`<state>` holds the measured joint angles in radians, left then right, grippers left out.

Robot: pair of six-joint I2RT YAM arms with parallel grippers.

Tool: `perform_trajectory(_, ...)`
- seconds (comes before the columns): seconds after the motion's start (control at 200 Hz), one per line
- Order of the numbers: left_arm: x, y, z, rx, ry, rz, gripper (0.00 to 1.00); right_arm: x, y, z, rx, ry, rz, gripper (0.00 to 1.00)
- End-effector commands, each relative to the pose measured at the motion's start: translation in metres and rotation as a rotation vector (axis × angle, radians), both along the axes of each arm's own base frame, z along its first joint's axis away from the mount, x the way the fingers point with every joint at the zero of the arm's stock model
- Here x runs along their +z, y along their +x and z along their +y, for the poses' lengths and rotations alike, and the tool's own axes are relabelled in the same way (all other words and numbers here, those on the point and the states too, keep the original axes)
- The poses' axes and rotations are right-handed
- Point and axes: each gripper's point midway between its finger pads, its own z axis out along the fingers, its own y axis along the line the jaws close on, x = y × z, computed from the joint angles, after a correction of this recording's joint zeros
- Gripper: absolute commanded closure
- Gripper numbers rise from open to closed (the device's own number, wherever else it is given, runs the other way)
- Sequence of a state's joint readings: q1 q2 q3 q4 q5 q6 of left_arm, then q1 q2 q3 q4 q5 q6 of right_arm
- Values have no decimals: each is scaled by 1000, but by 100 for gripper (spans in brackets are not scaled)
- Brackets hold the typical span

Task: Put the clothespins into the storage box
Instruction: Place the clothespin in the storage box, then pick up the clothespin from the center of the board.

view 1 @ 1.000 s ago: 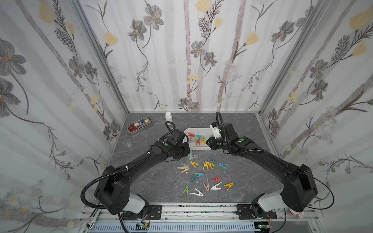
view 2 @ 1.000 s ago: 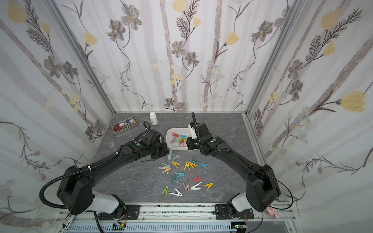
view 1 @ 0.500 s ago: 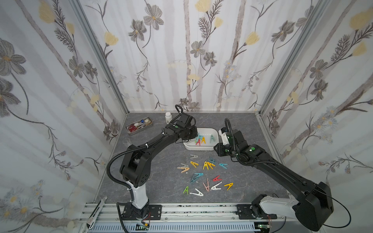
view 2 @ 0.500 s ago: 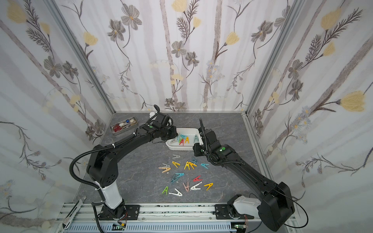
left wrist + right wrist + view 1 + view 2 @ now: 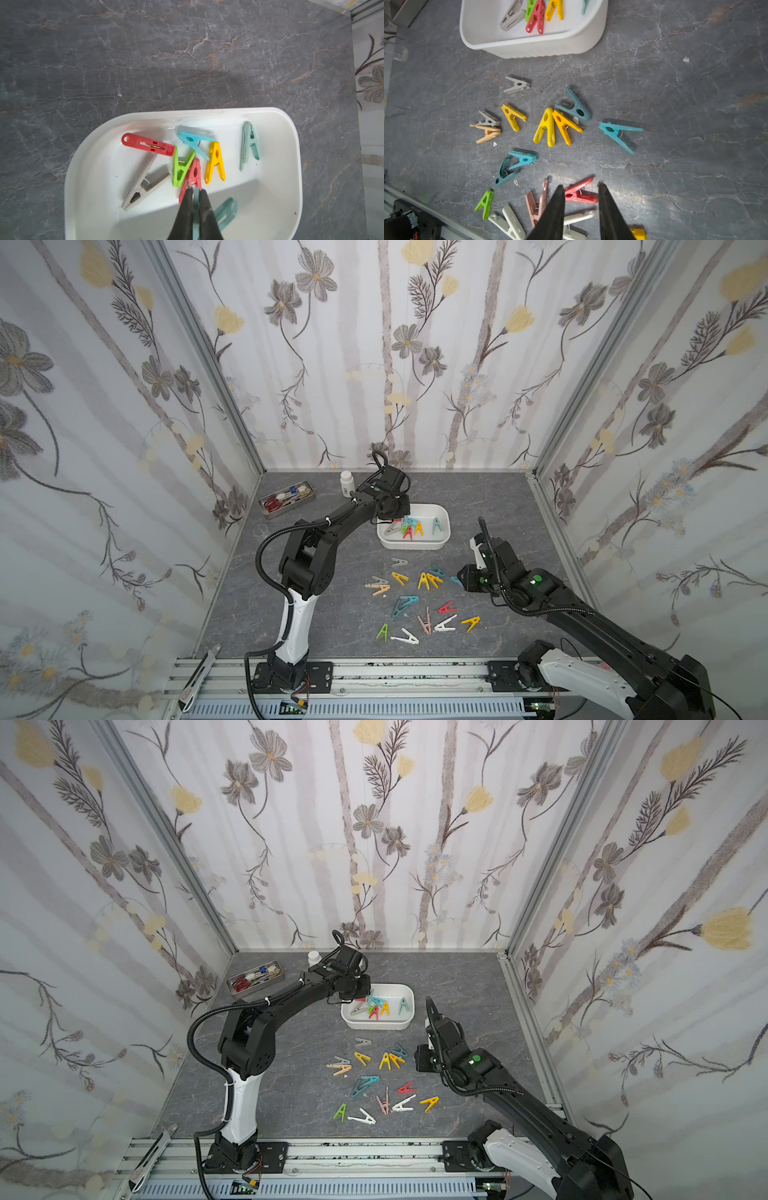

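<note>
The white storage box (image 5: 415, 546) stands mid-table and holds several clothespins: red, green, yellow, blue, grey and mint (image 5: 250, 145). My left gripper (image 5: 195, 191) hangs over the box's left part, shut on a teal clothespin (image 5: 225, 209) that sticks out beside the fingers. In both top views the left gripper (image 5: 397, 512) is at the box's left rim. Several loose clothespins (image 5: 419, 597) lie scattered in front of the box. My right gripper (image 5: 580, 185) is open above them, with a red clothespin (image 5: 580, 194) on the table below its fingertips. It sits at the pile's right side (image 5: 422, 1058).
A narrow metal tray (image 5: 286, 499) with scissors and pens sits at the back left, a small white bottle (image 5: 347, 482) beside it. Flowered walls close three sides. A metal rail (image 5: 374, 672) with both arm bases runs along the front.
My left gripper has travelled from the loose pile to the box, carrying the teal clothespin. My right gripper has pulled back from the box to the right side of the pile.
</note>
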<state>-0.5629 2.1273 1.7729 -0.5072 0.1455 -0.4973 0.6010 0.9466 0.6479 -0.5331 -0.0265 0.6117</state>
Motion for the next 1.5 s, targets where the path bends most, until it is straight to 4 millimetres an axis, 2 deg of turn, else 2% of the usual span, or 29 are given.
perform_trajectory(0.0,-6,4,4,6,26,-3,90,-2,-2,-5,-50,10,7,70)
perform_trajectory(0.095,-10,5,4,7,27,5,83,-3,-1,-4,-48,9,12,70)
perform_trajectory(0.285,-11,7,5,7,25,3,81,-6,0,0,-42,17,20,70)
perform_trajectory(0.53,-1,7,3,3,2,-12,77,-9,-3,-4,-49,7,26,70)
perform_trajectory(0.695,10,3,2,1,-33,-35,68,-11,-4,-4,-55,3,32,70)
perform_trajectory(0.939,24,-5,8,4,-44,-87,61,-15,-6,-4,-73,-10,40,70)
perform_trajectory(1.094,42,-13,11,3,-84,-155,59,-14,-9,-7,-121,0,32,70)
perform_trajectory(1.184,52,-21,12,3,-120,-182,53,-9,-6,-10,-155,4,15,70)
perform_trajectory(1.314,58,-27,27,33,-82,-219,47,-11,-8,-12,-173,-2,38,69)
perform_trajectory(1.449,55,-41,43,50,-56,-231,44,-24,-23,-14,-183,-6,103,64)
perform_trajectory(1.484,60,-43,44,49,-61,-242,44,-27,-27,-13,-187,3,118,64)
perform_trajectory(1.494,53,-47,47,48,-51,-228,44,-27,-29,-13,-189,6,121,64)
